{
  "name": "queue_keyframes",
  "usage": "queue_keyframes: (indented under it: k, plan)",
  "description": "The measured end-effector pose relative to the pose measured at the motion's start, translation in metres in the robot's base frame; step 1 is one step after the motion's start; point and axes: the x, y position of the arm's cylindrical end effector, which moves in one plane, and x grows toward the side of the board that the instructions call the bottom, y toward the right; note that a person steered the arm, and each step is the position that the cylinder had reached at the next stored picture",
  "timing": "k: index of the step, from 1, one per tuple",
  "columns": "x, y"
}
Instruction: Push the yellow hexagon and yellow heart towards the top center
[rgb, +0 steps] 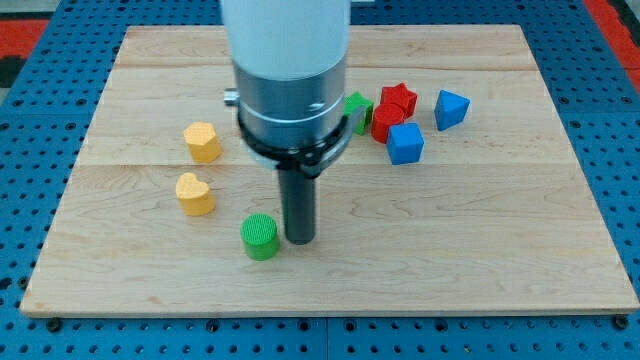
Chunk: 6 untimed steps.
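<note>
The yellow hexagon (203, 142) lies on the left part of the wooden board (480, 250). The yellow heart (195, 194) lies just below it, a little apart. My tip (299, 240) rests on the board at the lower middle, right of both yellow blocks and well apart from them. It stands just right of a green cylinder (260, 237), very close to it.
A cluster sits right of the arm near the view's top: a green block (357, 108) partly hidden by the arm, a red star (398, 99), a red block (387, 122), a blue cube (405, 143) and a blue block (451, 108).
</note>
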Motion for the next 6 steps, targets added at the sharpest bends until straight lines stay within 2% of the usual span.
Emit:
queue_keyframes:
  k: [1, 2, 4, 6]
  plan:
    - [0.005, -0.067]
    - [-0.002, -0.089]
    - [-0.073, -0.113]
    - [-0.172, -0.116]
